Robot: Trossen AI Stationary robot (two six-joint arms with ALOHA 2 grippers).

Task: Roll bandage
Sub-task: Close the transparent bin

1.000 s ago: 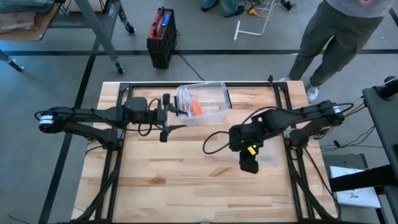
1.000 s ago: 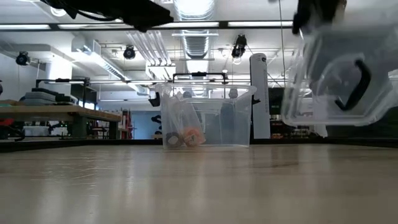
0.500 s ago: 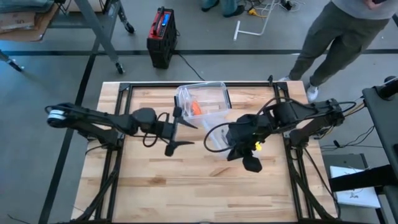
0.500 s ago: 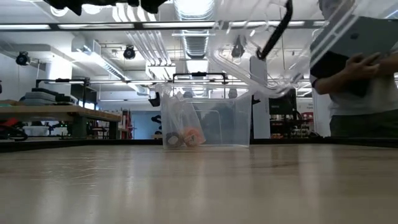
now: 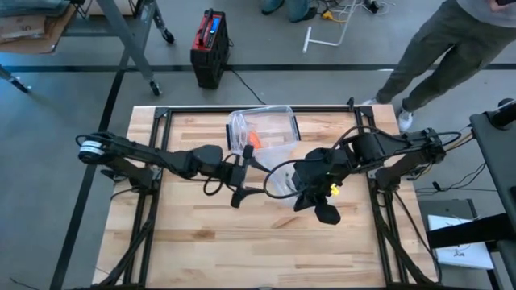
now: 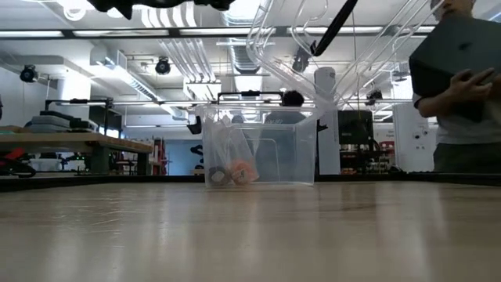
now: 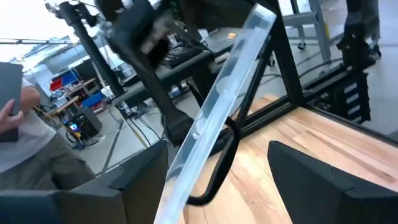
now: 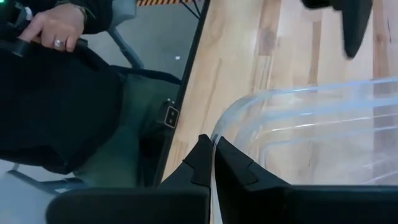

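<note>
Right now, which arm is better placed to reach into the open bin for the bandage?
Probably the left. Its hand hangs open beside the clear bin, while the right hand is shut on the clear lid.

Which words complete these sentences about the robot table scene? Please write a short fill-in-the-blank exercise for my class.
1. The right tool is shut on the rim of the clear ____, held above the table.
2. The left tool has its fingers ____, holding nothing.
3. The clear bin stands at the table's ____ edge.
4. The roll inside the bin is ____.

Missing words: lid; open; far; orange
</note>
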